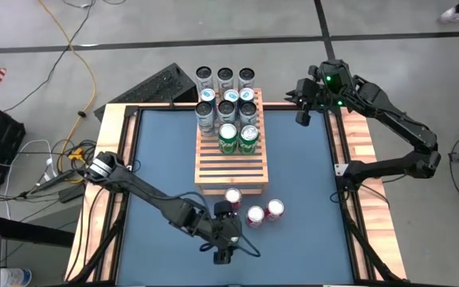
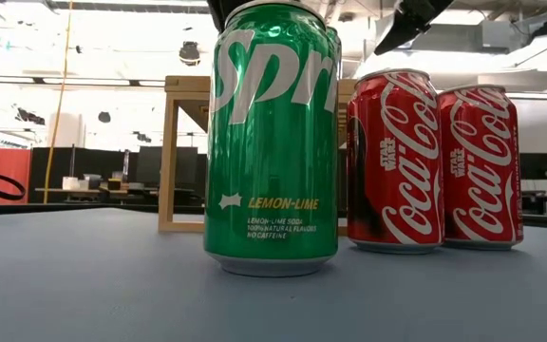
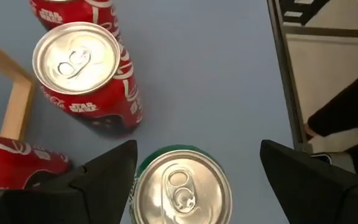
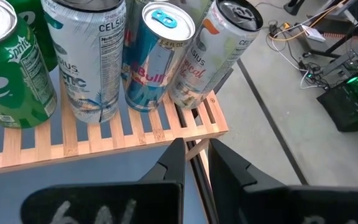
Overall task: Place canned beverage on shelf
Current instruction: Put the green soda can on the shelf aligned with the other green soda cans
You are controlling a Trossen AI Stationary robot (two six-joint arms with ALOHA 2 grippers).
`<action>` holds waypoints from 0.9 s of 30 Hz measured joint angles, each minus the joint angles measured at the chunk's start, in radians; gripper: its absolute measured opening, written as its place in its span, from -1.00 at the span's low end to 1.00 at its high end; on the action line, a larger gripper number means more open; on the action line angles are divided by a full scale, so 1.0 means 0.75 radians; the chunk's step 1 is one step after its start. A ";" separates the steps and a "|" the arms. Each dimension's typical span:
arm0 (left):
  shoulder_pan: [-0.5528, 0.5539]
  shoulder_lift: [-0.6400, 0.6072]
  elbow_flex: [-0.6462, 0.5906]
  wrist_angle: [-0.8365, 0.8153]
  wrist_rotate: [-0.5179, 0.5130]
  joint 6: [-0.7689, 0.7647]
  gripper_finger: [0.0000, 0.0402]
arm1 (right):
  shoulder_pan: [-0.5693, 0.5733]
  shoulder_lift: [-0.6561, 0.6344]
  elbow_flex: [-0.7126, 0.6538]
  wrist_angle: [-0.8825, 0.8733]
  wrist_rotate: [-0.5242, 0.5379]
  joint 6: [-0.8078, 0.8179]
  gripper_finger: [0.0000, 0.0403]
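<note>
A green Sprite can (image 2: pixel 273 142) stands upright on the blue table near its front edge. My left gripper (image 3: pixel 197 168) is open above it, pointing down, with one finger on either side of the can's top (image 3: pixel 180 186). In the high view the gripper (image 1: pixel 224 233) hides the can. Three red Coca-Cola cans (image 1: pixel 255 215) stand between it and the slatted wooden shelf (image 1: pixel 231 163). My right gripper (image 4: pixel 194 155) is slightly open and empty, by the shelf's far right corner (image 1: pixel 301 110).
Several cans, among them two green Sprite cans (image 1: pixel 238 137) and tall silver ones (image 4: pixel 86 56), fill the shelf's far half; its near half is bare slats. Three of these cans (image 1: pixel 225 77) stand at the shelf's far edge. A wooden frame (image 1: pixel 361 151) rims the table.
</note>
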 joint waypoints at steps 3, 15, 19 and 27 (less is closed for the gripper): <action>-0.009 -0.001 0.000 0.004 -0.029 -0.001 0.62 | 0.000 0.000 0.000 -0.004 0.000 0.000 -0.68; -0.029 0.026 0.000 -0.109 -0.090 -0.057 0.62 | 0.000 0.003 0.000 -0.029 0.000 0.000 -0.68; -0.030 0.042 0.001 -0.120 -0.076 -0.063 0.62 | 0.000 0.003 0.000 -0.033 0.000 0.000 -0.68; -0.027 0.049 0.001 -0.129 -0.060 -0.090 0.60 | 0.000 0.003 0.000 -0.031 0.000 0.000 -0.68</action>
